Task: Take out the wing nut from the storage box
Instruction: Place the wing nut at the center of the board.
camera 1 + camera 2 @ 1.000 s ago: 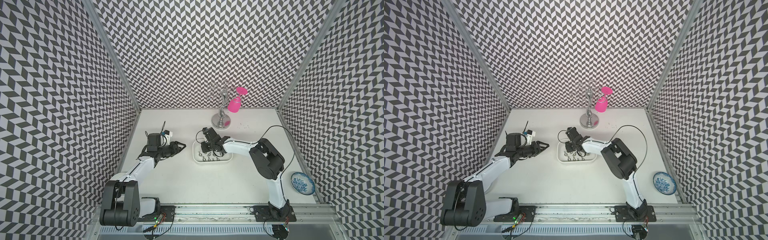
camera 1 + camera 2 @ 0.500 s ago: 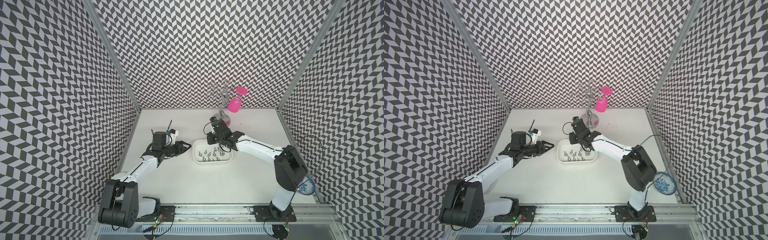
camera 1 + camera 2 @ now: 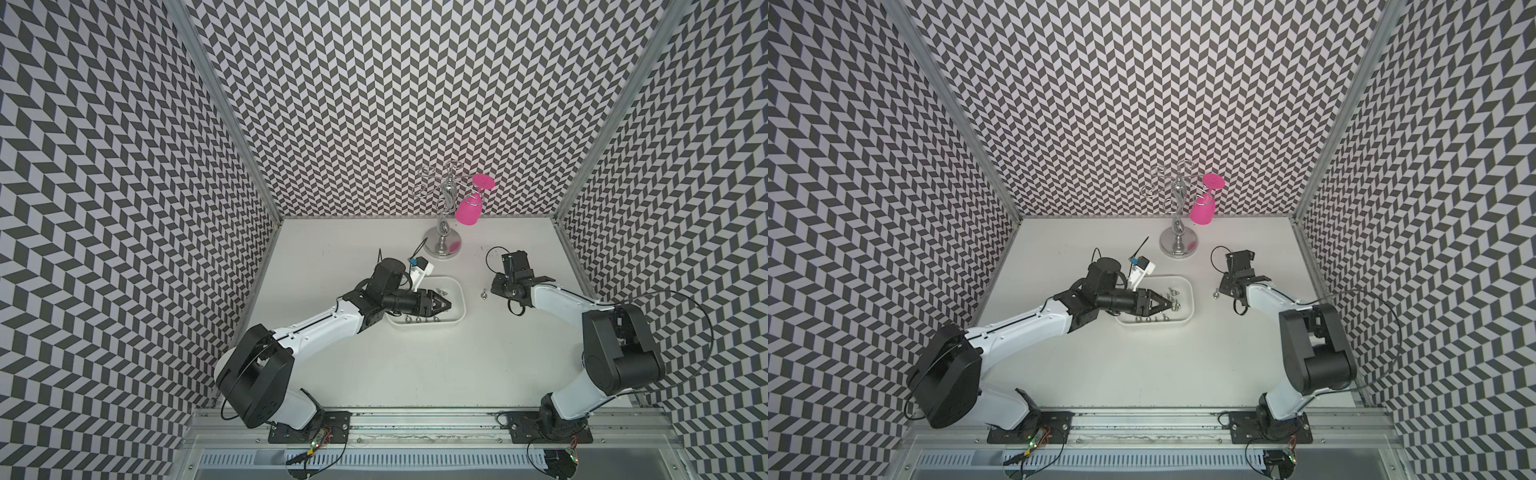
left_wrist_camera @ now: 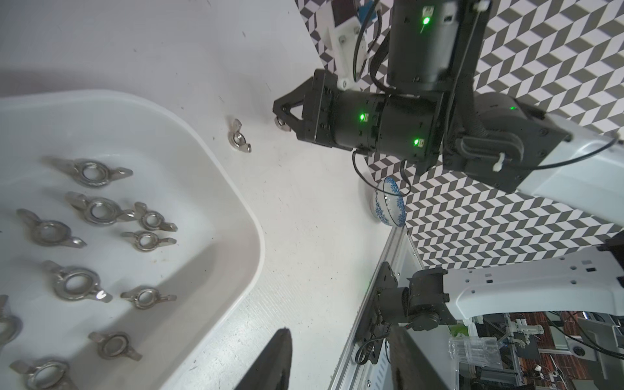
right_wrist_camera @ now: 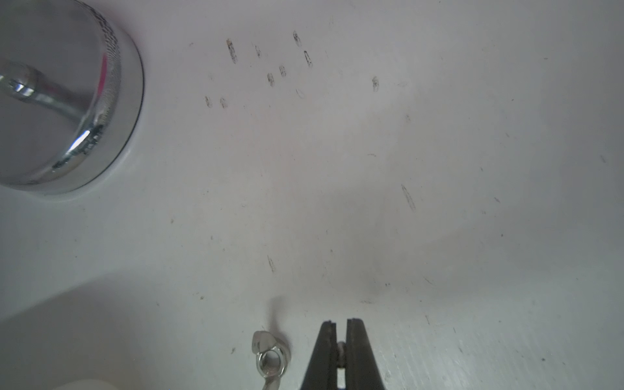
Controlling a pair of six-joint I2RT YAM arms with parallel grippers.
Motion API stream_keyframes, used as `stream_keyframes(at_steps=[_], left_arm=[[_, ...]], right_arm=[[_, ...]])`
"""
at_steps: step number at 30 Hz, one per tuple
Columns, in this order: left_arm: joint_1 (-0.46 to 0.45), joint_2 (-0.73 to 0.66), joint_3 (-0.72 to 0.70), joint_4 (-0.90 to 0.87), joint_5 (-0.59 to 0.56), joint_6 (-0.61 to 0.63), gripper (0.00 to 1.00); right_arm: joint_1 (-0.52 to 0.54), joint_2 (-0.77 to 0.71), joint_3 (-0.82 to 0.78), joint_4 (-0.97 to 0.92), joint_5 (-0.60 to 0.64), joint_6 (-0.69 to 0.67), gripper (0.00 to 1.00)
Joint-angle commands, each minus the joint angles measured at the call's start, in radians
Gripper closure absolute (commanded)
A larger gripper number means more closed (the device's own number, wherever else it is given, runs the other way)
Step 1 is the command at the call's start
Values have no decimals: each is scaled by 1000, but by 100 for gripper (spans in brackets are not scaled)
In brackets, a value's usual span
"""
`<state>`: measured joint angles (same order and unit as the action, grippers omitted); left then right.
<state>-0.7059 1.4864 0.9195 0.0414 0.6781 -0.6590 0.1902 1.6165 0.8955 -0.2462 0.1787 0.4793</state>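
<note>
Beside the storage box point(image 3: 461, 299), right gripper point(image 4: 282, 116) pinches one wing nut point(image 4: 283, 124); half-open left gripper point(image 3: 446, 306) hovers nearer the remaining nuts point(image 3: 422, 319), at its eight o'clock in a top view.

Storage box point(image 4: 236, 202) is sitting there with a bunch of wing nuts point(image 4: 98, 209) lying flat inside it. One loose wing nut point(image 4: 239, 136) is lying on the table point(image 4: 304, 236) just outside the rim. Right gripper point(image 4: 281, 116) is reaching in near it, tips pinching a small silvery piece point(image 4: 283, 124). Left gripper point(image 4: 337, 344) is hanging with its fingers spread apart. Blue-patterned bowl point(image 4: 390, 206) is sitting by the wall.
</note>
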Motion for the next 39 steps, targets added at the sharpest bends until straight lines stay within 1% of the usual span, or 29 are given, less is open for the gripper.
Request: stream_keyframes(at_steps=[1, 4, 8, 16, 21, 26, 34, 39], left_arm=[[0, -3, -9, 43, -24, -12, 50], [0, -12, -15, 36, -28, -6, 49], [-1, -16, -17, 28, -33, -3, 49], [-1, -23, -13, 11, -38, 7, 49], [0, -28, -13, -2, -42, 19, 49], [7, -43, -19, -34, -64, 48, 49], [18, -70, -46, -38, -63, 57, 49], [26, -82, -48, -50, -62, 68, 49]], right_arm=[[-16, 20, -6, 82, -33, 2, 100], [-17, 55, 12, 64, -57, -3, 100], [-15, 70, -15, 76, -75, 0, 100], [-7, 81, -38, 65, -72, -4, 100], [4, 108, -26, 56, -59, -14, 94], [21, 130, -11, 53, -27, -24, 93], [37, 114, -11, 39, -2, -26, 76], [45, 68, -3, 25, 3, -22, 72]])
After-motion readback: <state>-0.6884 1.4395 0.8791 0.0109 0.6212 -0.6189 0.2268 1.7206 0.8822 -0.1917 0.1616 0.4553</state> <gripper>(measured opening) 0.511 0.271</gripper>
